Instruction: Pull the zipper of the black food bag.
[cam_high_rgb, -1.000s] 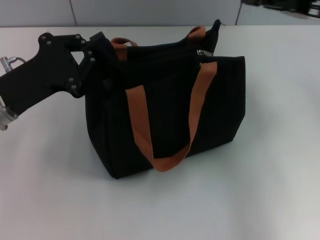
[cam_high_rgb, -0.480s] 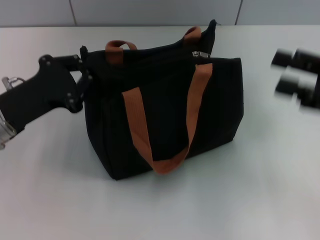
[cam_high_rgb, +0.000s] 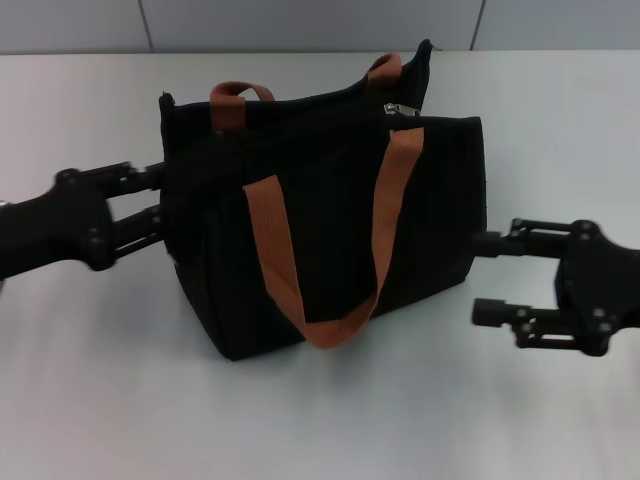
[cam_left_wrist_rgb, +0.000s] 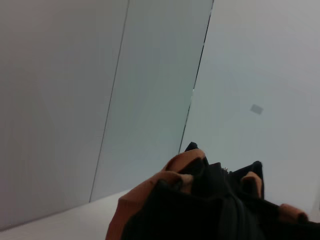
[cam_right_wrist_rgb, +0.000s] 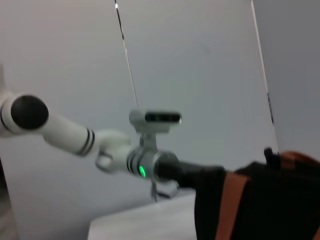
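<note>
Between the two sets of jaws, the black food bag (cam_high_rgb: 330, 220) stands on the desk (cam_high_rgb: 320, 420). Left gripper (cam_high_rgb: 150, 205) touches its end, grip unreadable; right gripper (cam_high_rgb: 490, 280) spread, empty. Soft fabric likely sags: pinch the small stiff zipper (cam_high_rgb: 402, 110), above the right jaws.

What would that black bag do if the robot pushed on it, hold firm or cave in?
The black food bag would probably give somewhat: its top edge sags unevenly, suggesting soft fabric. It stands boxy on a broad base, so tipping looks unlikely. The orange strap hangs limp and would likely flop around.
</note>
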